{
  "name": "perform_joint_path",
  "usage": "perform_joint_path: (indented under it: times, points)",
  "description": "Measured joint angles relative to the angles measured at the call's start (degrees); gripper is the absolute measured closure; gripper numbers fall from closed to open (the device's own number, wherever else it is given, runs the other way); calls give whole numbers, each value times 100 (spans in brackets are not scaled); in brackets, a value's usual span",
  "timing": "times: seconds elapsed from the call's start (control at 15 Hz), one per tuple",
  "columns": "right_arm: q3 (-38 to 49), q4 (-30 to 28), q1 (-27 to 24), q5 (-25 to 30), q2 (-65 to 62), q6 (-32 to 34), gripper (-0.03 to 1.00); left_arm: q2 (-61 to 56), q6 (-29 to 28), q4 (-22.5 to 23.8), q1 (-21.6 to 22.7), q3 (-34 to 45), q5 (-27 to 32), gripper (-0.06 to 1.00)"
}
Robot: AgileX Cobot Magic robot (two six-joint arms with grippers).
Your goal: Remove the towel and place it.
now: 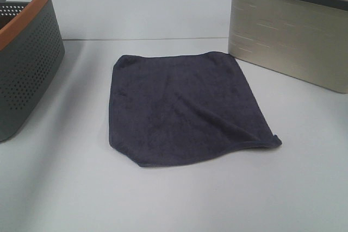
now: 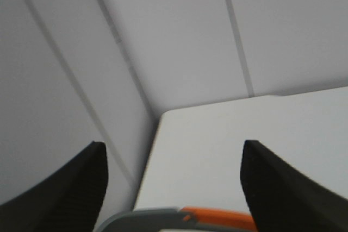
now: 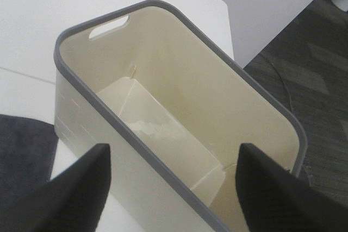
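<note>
The dark charcoal-purple towel (image 1: 185, 108) lies flat on the white table (image 1: 174, 199) in the middle, between the two baskets, with one front corner slightly curled. A corner of it also shows in the right wrist view (image 3: 22, 158). Neither arm shows in the exterior high view. My left gripper (image 2: 174, 183) is open and empty above the rim of the grey and orange basket (image 2: 179, 218). My right gripper (image 3: 174, 188) is open and empty above the beige basket (image 3: 179, 129), which looks empty inside.
A grey perforated basket with an orange rim (image 1: 24, 52) stands at the left. A beige basket with a dark grey rim (image 1: 291, 31) stands at the back right, close to the towel's far right corner. The table edge and floor (image 3: 304, 52) lie beyond it.
</note>
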Motion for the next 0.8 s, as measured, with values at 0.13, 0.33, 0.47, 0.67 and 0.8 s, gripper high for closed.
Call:
perform_joint_path:
  times: [0.13,0.33,0.47,0.67,0.8]
  points:
    - [0,189,0,-321,0,441,31,-86,2739,-2366,52,-424,1243,29]
    - [-527,1066,-40,-395,138,561,32,-92,7053,-7523,596,-1725,2177,29]
    - [-1089,1730,-189,201,321,17,32,-115,7603,-8761,951,-2074,2567,29]
    - [-1621,3363,-722,1089,372,-1186,33,-120,7706,-9058,1238,-2172,3432,29]
    - [-1742,4354,-1375,1770,372,-1919,33,-126,7706,-9127,1306,-2172,4160,29]
